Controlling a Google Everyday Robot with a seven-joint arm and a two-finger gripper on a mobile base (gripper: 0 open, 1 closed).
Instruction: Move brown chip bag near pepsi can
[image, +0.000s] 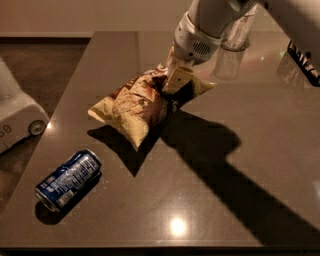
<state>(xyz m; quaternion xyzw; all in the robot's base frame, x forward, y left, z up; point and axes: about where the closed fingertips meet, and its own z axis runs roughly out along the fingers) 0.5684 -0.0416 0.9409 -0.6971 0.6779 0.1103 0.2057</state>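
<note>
The counter (240, 200) is a broad, dark grey-brown slab, glossy enough to throw back a bright spot of ceiling light near its front edge, and it runs back toward a pale wall (75, 15). Off its left side there is dim brownish floor (45, 65), and a white wheeled machine (17, 112) stands there, only partly in sight. The robot's white arm (210, 20) comes down from the upper right and lays a long black shadow across the counter toward the front right corner. Its end effector (172, 86) sits over the middle rear of the counter, its pale fingers (179, 76) pressed together on the upper right end of the brown chip bag (132, 107). The bag hangs slanting down to the left from that pinch, with its own dark shadow lying apart from it, just below and to the front. The pepsi can (68, 180) lies on its side near the front left corner of the counter, well apart from the bag, its silver top pointing toward the front left
</note>
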